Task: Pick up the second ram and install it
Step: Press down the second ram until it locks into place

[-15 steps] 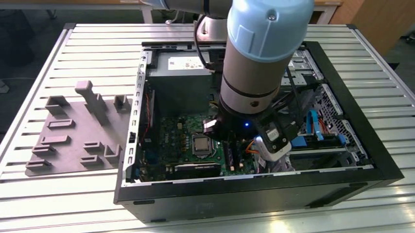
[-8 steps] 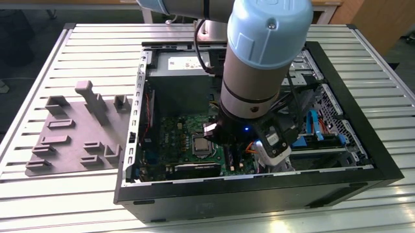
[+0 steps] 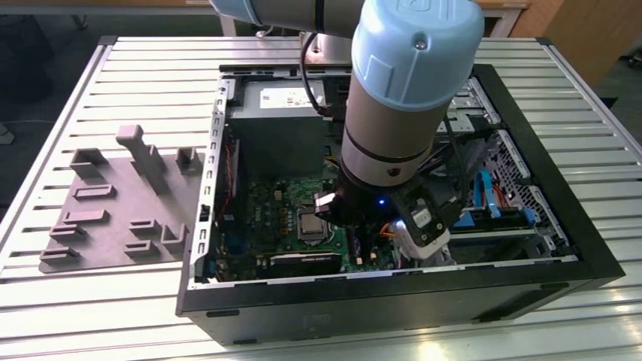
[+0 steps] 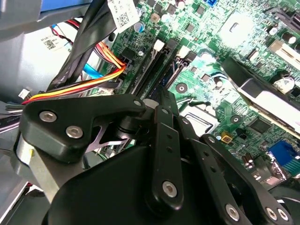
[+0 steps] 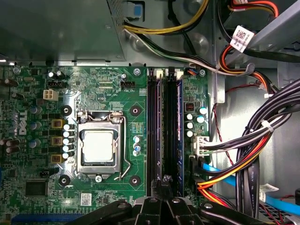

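Observation:
In the first wrist view the black memory slots [image 5: 165,126] run beside the CPU socket [image 5: 99,147] on the green motherboard. A blue-edged ram stick [image 5: 179,122] stands edge-up in one slot and a darker one [image 5: 158,122] in another. I cannot tell which of them is the second ram. My gripper [image 5: 164,180] hangs just above the near end of the slots, its fingertips drawn together with nothing visible between them. In the second wrist view the gripper [image 4: 162,99] points down at the same slots [image 4: 161,70]. In the exterior view the arm [image 3: 401,113] reaches down into the open computer case.
Bundles of black, red, yellow and blue cables [image 5: 248,154] crowd the side of the slots away from the socket. The power supply [image 3: 276,105] fills the case's far end. A grey fixture plate [image 3: 120,203] with upright posts lies on the slatted table at the exterior view's left.

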`<action>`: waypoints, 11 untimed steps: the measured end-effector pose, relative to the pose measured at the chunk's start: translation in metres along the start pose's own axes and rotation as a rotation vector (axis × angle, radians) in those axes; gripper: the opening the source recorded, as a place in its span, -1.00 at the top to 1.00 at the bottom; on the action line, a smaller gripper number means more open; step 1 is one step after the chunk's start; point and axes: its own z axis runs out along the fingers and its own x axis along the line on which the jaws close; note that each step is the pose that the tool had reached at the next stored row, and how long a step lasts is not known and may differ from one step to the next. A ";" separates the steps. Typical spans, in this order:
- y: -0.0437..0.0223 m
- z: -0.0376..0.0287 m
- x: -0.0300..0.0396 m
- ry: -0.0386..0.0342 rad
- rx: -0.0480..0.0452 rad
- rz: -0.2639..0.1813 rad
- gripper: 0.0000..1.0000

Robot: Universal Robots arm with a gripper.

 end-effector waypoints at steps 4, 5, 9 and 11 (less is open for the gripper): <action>-0.0001 0.0015 0.0000 -0.0001 -0.0003 0.000 0.79; -0.0002 0.0020 0.0000 0.0000 -0.0001 0.000 0.79; -0.0003 0.0035 0.0001 0.0000 0.0000 0.000 0.79; -0.0003 0.0038 0.0001 0.0000 -0.0001 0.000 0.79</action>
